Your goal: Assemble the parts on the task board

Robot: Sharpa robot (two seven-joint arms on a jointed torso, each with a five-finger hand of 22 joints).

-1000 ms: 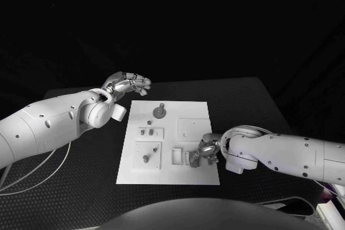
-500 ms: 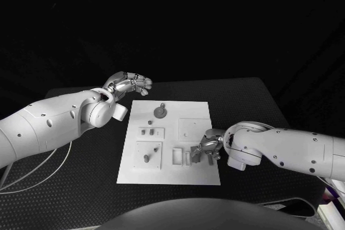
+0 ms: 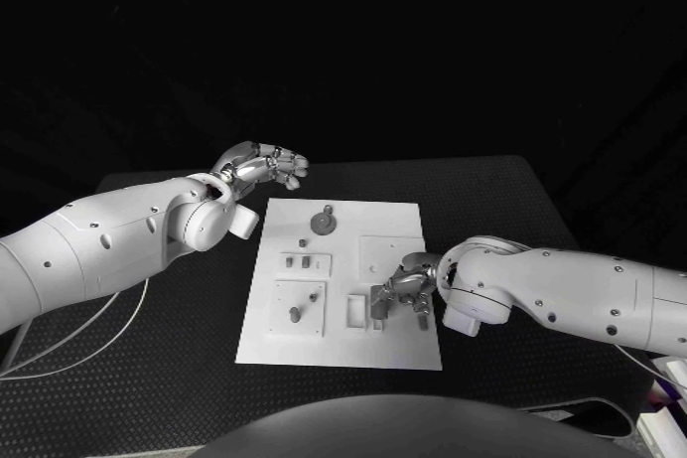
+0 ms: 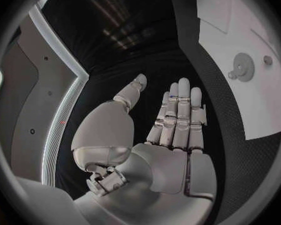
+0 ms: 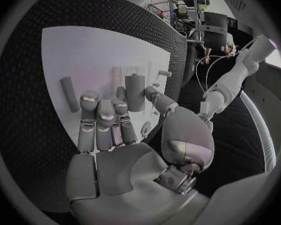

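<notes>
Hovering over white rectangular task board (image 3: 337, 349) on black desk (image 3: 486, 195): right robot hand (image 3: 405, 291), fingers curled, holding a grey cylindrical part. Grey cylindrical part (image 5: 135, 92) is held between thumb and fingertips (image 5: 90, 99); grey rod (image 5: 69, 94) lies flat nearby. Left robot hand (image 3: 263, 165) off board's far corner, fingers extended, empty.
</notes>
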